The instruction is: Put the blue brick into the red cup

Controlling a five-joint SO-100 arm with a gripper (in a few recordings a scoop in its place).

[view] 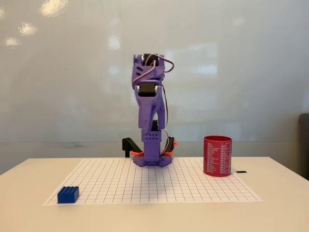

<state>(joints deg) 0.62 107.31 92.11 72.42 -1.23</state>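
The blue brick (68, 194) lies studs-up at the front left corner of the white grid mat (154, 186). The red cup (217, 155) stands upright at the mat's back right, its open mouth on top and white print on its side. The purple arm is folded upright over its base (152, 158) at the back middle of the mat. Its gripper (151, 121) hangs there pointing down, far from both brick and cup. The fingers look pressed together with no gap between them and nothing held.
A black and orange clamp (129, 146) sits at the base's left side. A small black tab (241, 171) lies on the table just right of the cup. The white table (280, 208) ends at the back and both sides; a glossy wall stands behind.
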